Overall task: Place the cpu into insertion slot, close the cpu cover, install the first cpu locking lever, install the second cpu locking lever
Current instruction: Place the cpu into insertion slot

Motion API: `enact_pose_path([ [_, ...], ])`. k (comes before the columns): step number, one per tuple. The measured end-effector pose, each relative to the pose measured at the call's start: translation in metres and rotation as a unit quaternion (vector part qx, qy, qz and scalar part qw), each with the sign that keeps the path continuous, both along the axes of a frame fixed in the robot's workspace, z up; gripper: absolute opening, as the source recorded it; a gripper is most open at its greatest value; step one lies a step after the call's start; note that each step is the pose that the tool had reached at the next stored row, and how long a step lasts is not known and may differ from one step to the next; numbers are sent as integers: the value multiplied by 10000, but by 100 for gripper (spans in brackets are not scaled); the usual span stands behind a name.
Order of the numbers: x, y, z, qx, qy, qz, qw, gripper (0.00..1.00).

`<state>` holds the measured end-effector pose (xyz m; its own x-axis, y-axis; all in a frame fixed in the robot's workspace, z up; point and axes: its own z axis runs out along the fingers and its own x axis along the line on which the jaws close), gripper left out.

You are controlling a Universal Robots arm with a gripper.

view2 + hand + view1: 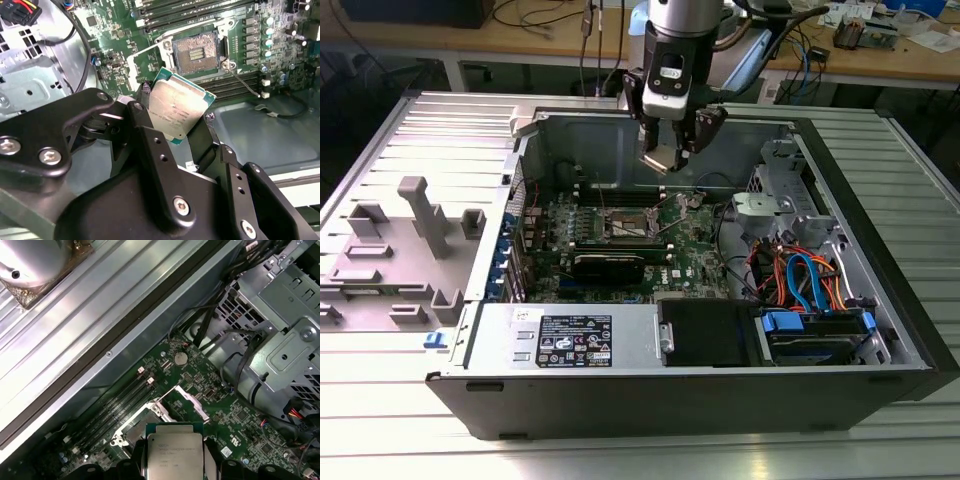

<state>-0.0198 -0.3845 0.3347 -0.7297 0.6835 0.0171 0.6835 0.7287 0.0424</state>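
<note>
My gripper (668, 152) hangs above the open computer case, shut on the cpu (658, 158), a small square chip with a silver-grey top. In the second wrist view the cpu (177, 107) (175, 452) sits tilted between the black fingers (150, 145), held by its edges. The insertion slot (197, 50) (136, 426) lies bare on the green board (695, 255), below the chip and apart from it. The cpu cover (192, 404) stands swung open beside the slot. A thin wire locking lever (245, 82) sticks out free next to the slot.
Long black memory slots (240, 80) run beside the socket. A metal drive cage (775, 205) with orange and blue cables (805, 275) fills the exterior view's right of the case. A power supply (570, 335) lies at the front. Grey fixtures (425, 215) stand outside on the exterior view's left.
</note>
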Motion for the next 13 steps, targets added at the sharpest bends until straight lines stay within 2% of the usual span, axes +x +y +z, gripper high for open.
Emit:
enact_pose_path([
  [2, 1, 0, -36, -1, -1, -49, 10000, 55],
  [6, 1, 0, -105, -1, 0, -406, 9992, 55],
  [9, 1, 0, -160, -1, 0, -681, 9977, 55],
  [12, 1, 0, -197, -10, -1, -833, 9965, 55],
  [13, 1, 0, -201, -28, -2, -863, 9963, 55],
])
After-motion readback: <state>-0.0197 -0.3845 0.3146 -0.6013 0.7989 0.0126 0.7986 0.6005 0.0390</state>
